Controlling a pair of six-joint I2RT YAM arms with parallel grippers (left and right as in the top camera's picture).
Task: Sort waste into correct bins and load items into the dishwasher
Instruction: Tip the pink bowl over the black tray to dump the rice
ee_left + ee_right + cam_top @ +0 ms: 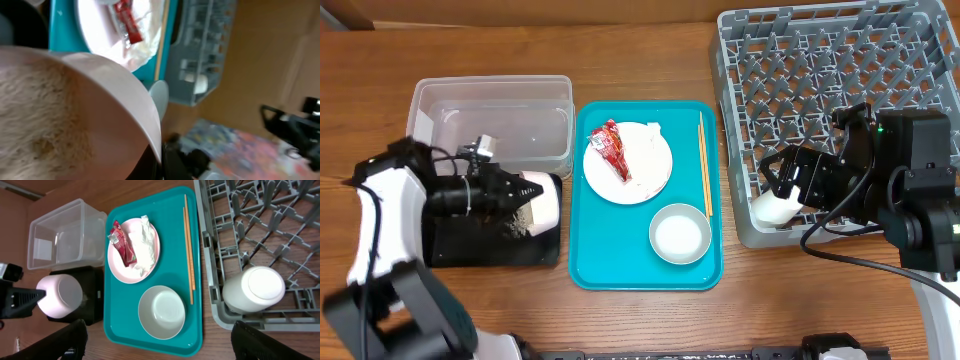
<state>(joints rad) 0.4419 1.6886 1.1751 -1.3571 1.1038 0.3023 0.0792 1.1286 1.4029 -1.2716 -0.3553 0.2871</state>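
Overhead: left end effector (508,190) clamped on pink bowl (542,197), tipped over black tray (470,250). Left wrist alone shows rice (45,130) inside it. Right wrist: right end effector (159,330) fingers apart, white cup (254,289) in dishwasher rack (260,230), near-left corner.

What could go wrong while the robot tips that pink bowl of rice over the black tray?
1. The left end effector holds the pink bowl tipped right at the edge of the black tray, so rice may spill onto the table.
2. The white cup seems to stand upside down at the corner of the grey rack, by the open right end effector. It might tip over.
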